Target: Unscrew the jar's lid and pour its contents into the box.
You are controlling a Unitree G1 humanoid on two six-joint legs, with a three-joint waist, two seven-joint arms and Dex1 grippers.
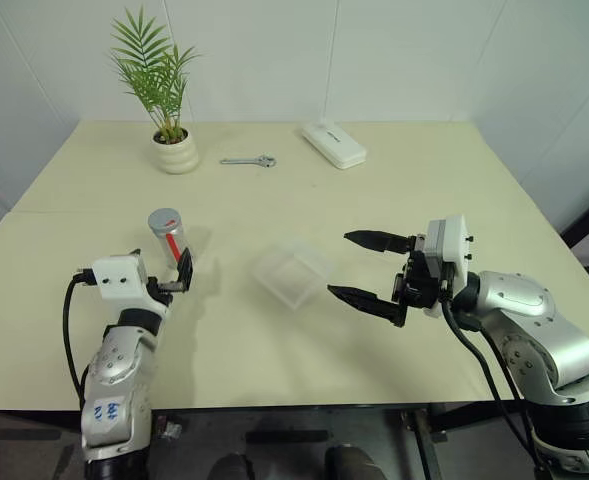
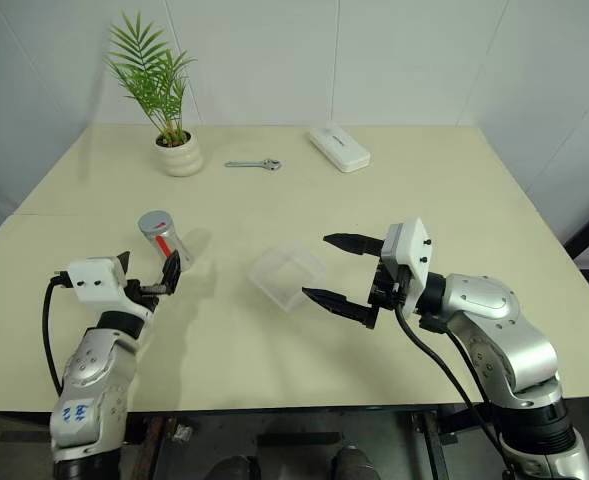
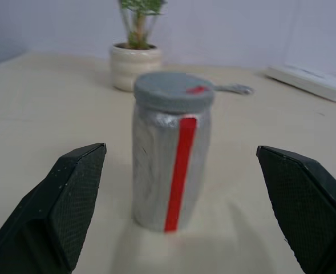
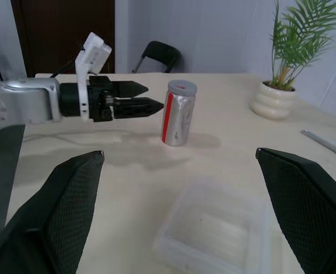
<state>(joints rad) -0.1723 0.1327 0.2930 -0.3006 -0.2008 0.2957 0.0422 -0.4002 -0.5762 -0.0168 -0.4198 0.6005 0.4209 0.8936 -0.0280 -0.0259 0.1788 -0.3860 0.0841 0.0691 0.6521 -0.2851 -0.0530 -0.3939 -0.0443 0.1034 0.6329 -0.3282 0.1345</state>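
Note:
The silvery jar [image 1: 168, 238] with a red stripe stands upright on the left part of the table, and its grey lid [image 3: 173, 91] sits on top. Its contents are hidden inside. My left gripper [image 2: 147, 267] is open just short of the jar, its fingers [image 3: 76, 188] spread wider than the jar and apart from it. The clear box [image 1: 292, 272] lies near the table's middle and looks empty. My right gripper [image 1: 338, 264] is open and points left, its fingertips close to the box's right side, holding nothing.
At the back of the table stand a white ribbed pot with a palm [image 1: 174, 150], a small wrench [image 1: 249, 160] and a white oblong case [image 1: 334, 143]. The table's front edge [image 1: 294, 405] runs beneath my arms.

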